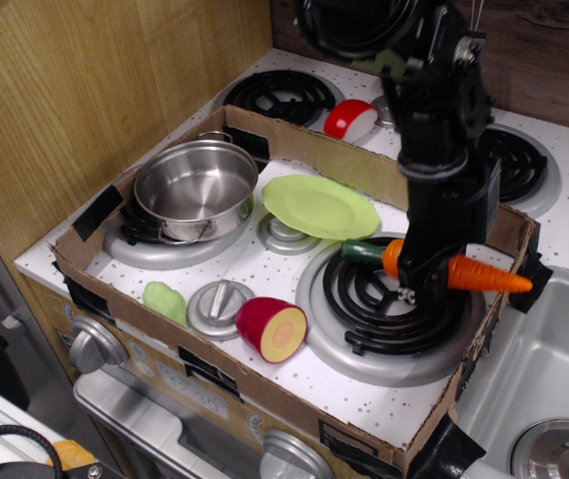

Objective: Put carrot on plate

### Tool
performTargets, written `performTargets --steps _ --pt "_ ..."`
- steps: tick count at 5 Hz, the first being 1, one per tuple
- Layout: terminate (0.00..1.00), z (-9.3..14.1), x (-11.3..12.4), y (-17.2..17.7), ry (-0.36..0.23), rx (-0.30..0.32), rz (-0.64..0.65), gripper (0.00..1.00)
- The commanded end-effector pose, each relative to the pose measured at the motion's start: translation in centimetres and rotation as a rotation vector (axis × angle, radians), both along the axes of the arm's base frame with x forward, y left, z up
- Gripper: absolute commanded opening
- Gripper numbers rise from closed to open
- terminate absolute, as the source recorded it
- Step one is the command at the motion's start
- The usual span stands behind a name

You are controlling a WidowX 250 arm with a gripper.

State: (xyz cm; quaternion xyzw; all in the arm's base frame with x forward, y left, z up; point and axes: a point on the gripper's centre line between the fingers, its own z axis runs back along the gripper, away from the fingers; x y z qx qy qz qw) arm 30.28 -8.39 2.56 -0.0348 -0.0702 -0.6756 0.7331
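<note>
Carrot clamped in gripper above right front burner, plate waiting to the left.

Inside cardboard tray (pixel 294 384) on toy stove: steel pot (pixel 196 187) at rear left, lime-green plate (pixel 319 207) just beside it, resting tilted on a small burner cap. Held crosswise in closed gripper (pixel 416 282): carrot (pixel 484 276), green stem toward plate, tip over tray's right wall, seemingly clear of coil (pixel 384 304). Best carried level, leftward, high enough to clear plate's raised rim, then centred lengthwise before release, given carrot's greater length.
</note>
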Motion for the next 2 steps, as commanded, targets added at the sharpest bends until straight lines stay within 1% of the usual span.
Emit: performTargets --steps 1,2 --pt "0.00 4.6 -0.1 -0.1 -0.018 0.044 0.071 0.00" --pt "0.00 5.5 0.6 0.9 0.010 0.094 0.126 0.00"
